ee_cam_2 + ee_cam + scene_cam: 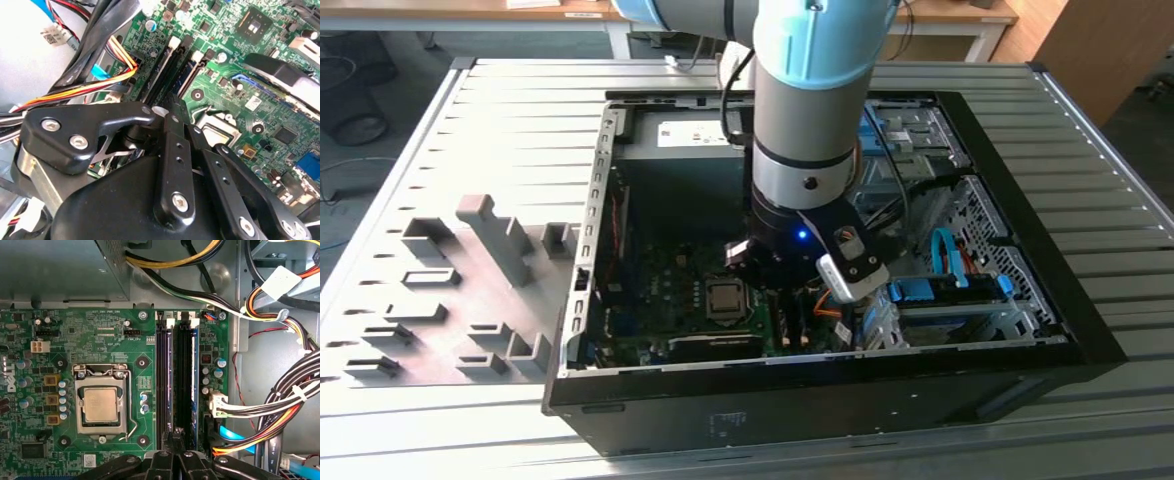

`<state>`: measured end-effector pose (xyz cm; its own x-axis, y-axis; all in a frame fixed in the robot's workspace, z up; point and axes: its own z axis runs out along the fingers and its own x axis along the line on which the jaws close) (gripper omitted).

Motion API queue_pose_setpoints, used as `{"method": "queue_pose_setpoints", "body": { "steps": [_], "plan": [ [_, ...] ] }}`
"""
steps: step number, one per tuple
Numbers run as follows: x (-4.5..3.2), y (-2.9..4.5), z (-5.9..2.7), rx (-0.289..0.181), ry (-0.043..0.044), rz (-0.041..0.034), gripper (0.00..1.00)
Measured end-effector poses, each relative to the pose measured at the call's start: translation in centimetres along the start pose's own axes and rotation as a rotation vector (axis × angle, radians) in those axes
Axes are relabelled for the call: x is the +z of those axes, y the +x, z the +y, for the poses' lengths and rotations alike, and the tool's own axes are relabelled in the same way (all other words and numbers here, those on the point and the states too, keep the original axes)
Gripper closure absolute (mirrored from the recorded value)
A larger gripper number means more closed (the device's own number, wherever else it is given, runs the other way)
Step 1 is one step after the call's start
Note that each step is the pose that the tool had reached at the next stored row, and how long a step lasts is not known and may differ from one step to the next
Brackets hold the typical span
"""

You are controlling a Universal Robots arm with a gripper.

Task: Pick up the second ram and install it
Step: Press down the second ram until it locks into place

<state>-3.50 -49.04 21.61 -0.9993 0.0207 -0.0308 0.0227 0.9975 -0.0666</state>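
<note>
"Looking for the second ram. Where is it?"

"I can't tell it from the memory slots (175,385), seen edge-on. My gripper (173,432) hangs over one end of those slots, jaws together. The CPU socket (102,405) sits just beside the slots, inside the computer case (827,405) on the table (520,120)."

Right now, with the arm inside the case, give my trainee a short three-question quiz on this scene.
1. True or false: the gripper hangs over the grey fixture blocks, outside the computer case.
2. In the first wrist view, what sits beside the long black memory slots? A) processor socket B) cooling fan C) hard drive
3. Fill in: the fixture blocks stand on the exterior view's ____ of the case.
Key: 1 false, it is inside the case, above the slots; 2 A; 3 left.
</note>
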Motion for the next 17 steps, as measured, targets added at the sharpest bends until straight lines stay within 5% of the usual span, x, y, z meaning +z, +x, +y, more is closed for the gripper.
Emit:
{"method": "queue_pose_setpoints", "body": {
  "steps": [5,7,13,17],
  "plan": [
    [-1.76,-0.06,-0.12,0.000,-0.0003,-0.0002,0.89],
    [-1.91,-0.07,0.06,0.000,-0.0003,-0.0002,0.89],
    [-2.11,-0.01,2.60,0.000,0.0043,-0.0001,0.89],
    [-2.57,-0.02,2.93,0.000,0.0064,-0.0002,0.89]
  ]
}}
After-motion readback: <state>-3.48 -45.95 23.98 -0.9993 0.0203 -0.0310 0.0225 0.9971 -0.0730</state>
